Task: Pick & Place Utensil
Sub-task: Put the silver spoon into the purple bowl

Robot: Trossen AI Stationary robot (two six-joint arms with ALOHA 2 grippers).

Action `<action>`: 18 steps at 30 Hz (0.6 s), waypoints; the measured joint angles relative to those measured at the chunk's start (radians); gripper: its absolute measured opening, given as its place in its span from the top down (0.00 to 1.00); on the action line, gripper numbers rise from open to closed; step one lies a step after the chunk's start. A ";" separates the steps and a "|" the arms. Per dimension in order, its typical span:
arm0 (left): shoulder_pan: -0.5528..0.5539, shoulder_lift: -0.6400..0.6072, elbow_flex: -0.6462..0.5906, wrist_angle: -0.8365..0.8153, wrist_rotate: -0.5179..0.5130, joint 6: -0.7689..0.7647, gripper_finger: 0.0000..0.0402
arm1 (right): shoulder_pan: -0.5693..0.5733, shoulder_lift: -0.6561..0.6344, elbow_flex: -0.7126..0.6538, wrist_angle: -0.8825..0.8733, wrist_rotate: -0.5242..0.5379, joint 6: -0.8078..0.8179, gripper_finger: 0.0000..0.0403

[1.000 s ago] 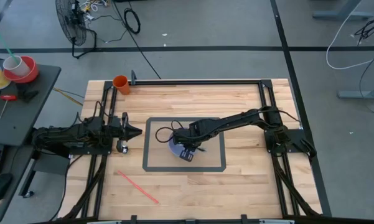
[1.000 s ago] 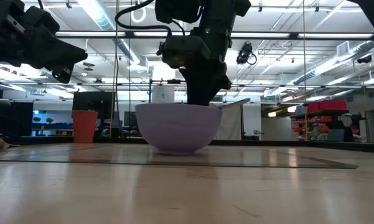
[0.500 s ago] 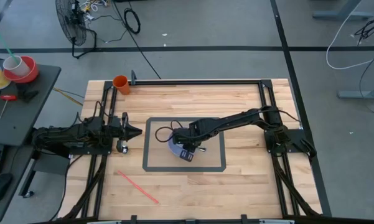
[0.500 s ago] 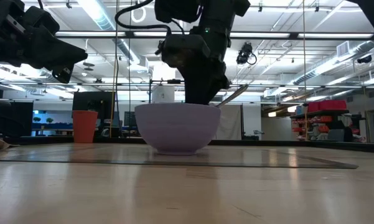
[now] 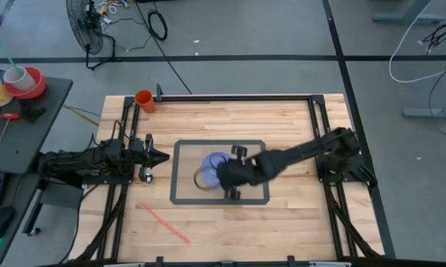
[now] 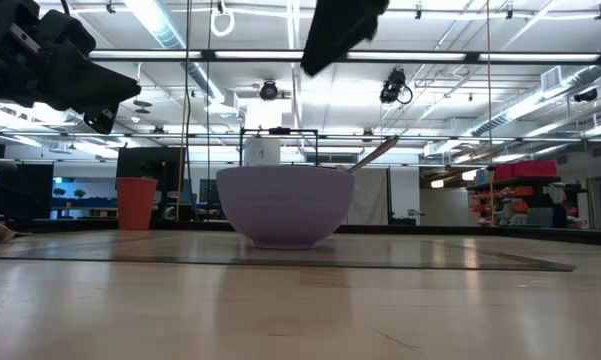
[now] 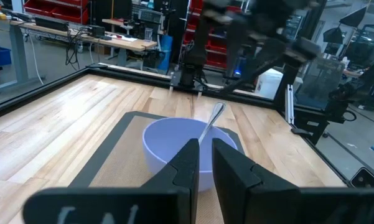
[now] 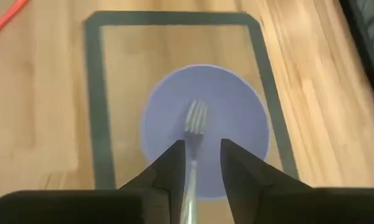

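A pale lilac bowl point(image 5: 210, 163) point(image 6: 280, 205) point(image 7: 174, 146) stands on a dark-bordered mat in the middle of the table. A metal fork point(image 8: 196, 121) point(image 7: 211, 121) lies in it, tines on the bowl's bottom. Its handle point(image 6: 375, 153) leans on the rim and sticks out slanting upward. My right gripper point(image 8: 202, 146) point(image 5: 226, 174) hangs open well above the bowl, touching nothing; in the low view only its lower end point(image 6: 340, 30) shows at the top. My left gripper point(image 7: 205, 155) point(image 5: 159, 156) waits shut, left of the mat, pointing at the bowl.
An orange cup point(image 5: 144, 99) point(image 6: 136, 203) stands at the table's far left corner. A thin red stick point(image 5: 163, 222) lies on the wood near the near left edge. The mat's dark border point(image 5: 179, 178) frames the bowl. Black rails run along the table's edges.
My right gripper has let go of the fork and risen steeply out of the bowl, drifting a little toward the near edge. The fork has stayed in the bowl; its handle has tipped up and now leans on the rim.
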State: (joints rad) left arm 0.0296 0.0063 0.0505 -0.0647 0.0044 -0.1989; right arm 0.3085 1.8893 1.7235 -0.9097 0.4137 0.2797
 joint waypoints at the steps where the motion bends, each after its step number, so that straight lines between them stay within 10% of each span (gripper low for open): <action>1: 0.000 0.000 0.000 0.000 0.000 0.000 0.88 | 0.028 -0.002 0.000 -0.006 0.018 -0.017 0.74; 10: 0.000 0.000 0.000 0.000 0.000 0.002 0.88 | 0.240 -0.003 -0.049 -0.088 0.146 -0.035 0.74; 18: 0.000 0.000 -0.001 0.001 -0.019 -0.023 0.88 | 0.294 -0.003 -0.199 -0.106 0.051 0.138 0.74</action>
State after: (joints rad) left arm 0.0296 0.0063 0.0498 -0.0634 -0.0151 -0.2221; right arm 0.6023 1.8858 1.5250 -1.0154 0.4648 0.4181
